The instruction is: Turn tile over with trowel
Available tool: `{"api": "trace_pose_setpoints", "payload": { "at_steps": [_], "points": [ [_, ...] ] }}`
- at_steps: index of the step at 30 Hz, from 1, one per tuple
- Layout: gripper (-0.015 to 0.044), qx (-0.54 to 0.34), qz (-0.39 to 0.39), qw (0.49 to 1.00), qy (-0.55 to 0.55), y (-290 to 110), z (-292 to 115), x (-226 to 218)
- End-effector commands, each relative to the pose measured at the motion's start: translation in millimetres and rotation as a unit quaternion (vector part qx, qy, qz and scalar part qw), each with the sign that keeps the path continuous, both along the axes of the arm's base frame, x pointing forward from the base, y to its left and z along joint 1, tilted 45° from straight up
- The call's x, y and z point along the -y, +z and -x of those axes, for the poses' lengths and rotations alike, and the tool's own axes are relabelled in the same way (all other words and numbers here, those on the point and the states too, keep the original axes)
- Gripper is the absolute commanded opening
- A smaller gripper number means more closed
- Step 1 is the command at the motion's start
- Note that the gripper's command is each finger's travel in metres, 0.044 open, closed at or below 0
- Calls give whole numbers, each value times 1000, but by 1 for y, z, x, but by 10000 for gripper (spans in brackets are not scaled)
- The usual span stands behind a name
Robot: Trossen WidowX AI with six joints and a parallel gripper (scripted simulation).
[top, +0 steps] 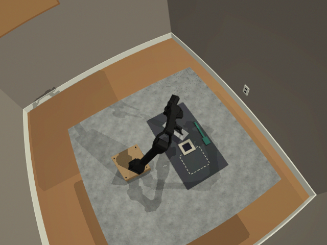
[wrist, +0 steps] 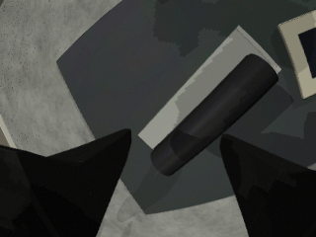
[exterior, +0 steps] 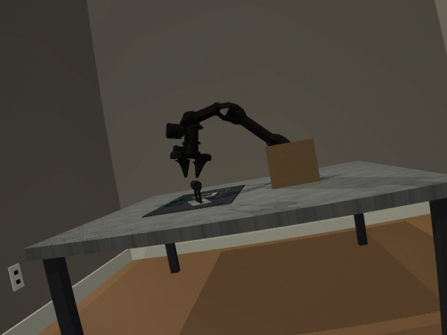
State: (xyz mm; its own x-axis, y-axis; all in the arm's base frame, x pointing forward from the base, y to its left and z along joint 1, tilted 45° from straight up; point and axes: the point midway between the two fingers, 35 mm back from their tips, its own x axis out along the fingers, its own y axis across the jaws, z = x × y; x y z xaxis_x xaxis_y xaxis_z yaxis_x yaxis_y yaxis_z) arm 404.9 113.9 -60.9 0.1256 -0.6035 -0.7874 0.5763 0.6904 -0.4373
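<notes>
The trowel (top: pixel 182 135) (exterior: pixel 195 185) (wrist: pixel 222 111) has a light grey blade flat on the dark mat (top: pixel 188 183) (wrist: pixel 99 69) and a thick black handle raised above it. My gripper (exterior: pixel 191 176) (wrist: pixel 176 138) is open and empty above the handle, which runs diagonally between the fingertips in the wrist view. The cream tile (top: pixel 187 146) (wrist: pixel 294 49) lies flat beyond the blade, its dark square mark facing up. It overlaps the upper edge of the dashed outline (top: pixel 200 168), mostly outside it. The arm partly hides the trowel in the top view.
A green long-handled tool (top: pixel 206 140) (exterior: pixel 173 202) lies on the mat beside the trowel and tile. The arm's base stands on a wooden block (top: pixel 132 151) (exterior: pixel 294 164). The grey table (top: pixel 224 200) extends around the mat.
</notes>
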Motion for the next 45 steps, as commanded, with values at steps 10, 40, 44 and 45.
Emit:
{"api": "trace_pose_setpoints", "payload": {
  "at_steps": [10,40,44,45],
  "points": [
    [300,-83,3,975,205,-10,0,-1],
    [300,-218,125,749,613,-15,14,4],
    [300,-231,155,706,652,-12,16,7],
    [300,-234,163,694,661,-11,16,8]
  ]
}}
